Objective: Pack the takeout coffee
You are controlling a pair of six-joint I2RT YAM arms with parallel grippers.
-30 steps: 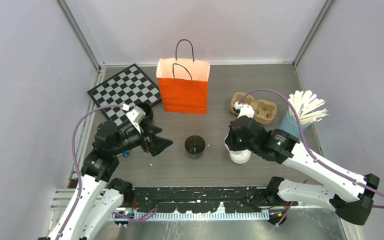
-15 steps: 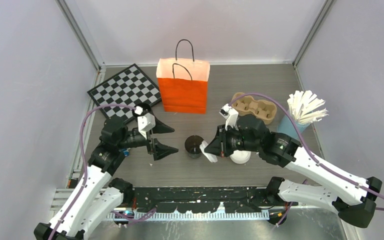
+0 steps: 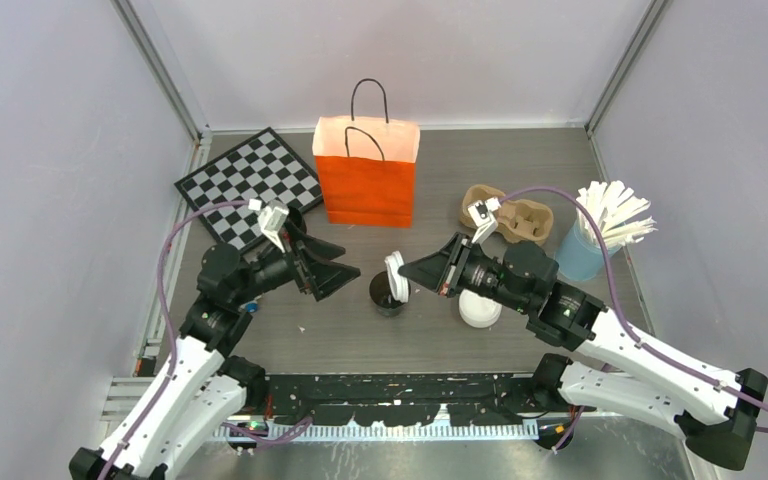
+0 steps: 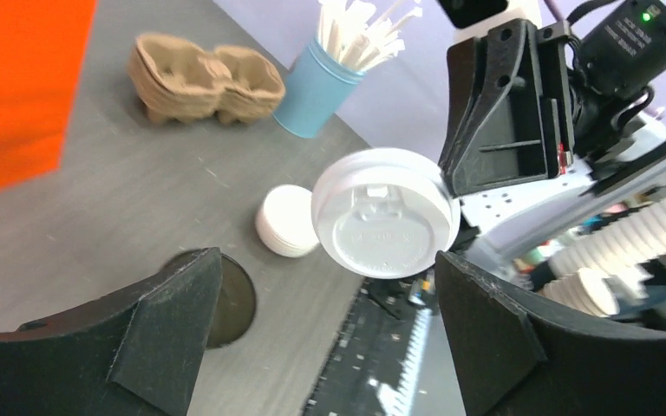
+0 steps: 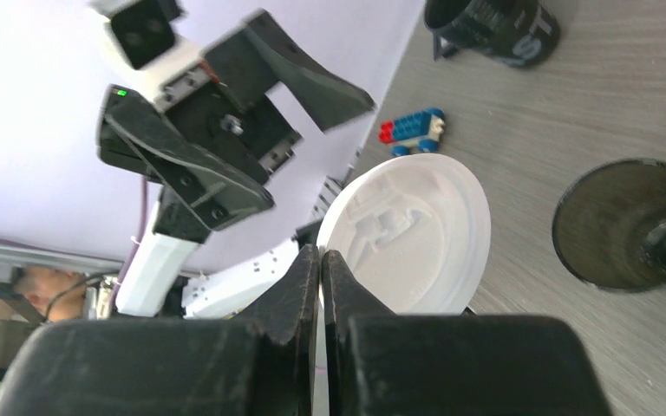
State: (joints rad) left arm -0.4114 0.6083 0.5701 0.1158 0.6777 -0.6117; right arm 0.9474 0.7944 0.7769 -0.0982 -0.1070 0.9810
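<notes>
The right claw (image 3: 403, 271) is clamped on one white lid (image 3: 395, 277) above one black cup (image 3: 388, 298). The left claw (image 3: 348, 265) stands apart. One takeout coffee (image 3: 480, 313) sits toward the tabletop's near edge.

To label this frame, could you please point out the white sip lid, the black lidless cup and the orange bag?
round white plastic sip lid (image 4: 386, 225): left wrist view, its centre.
black lidless cup (image 5: 611, 221): right wrist view, dark inside.
orange paper bag (image 3: 365, 190): top external view, front face.
</notes>
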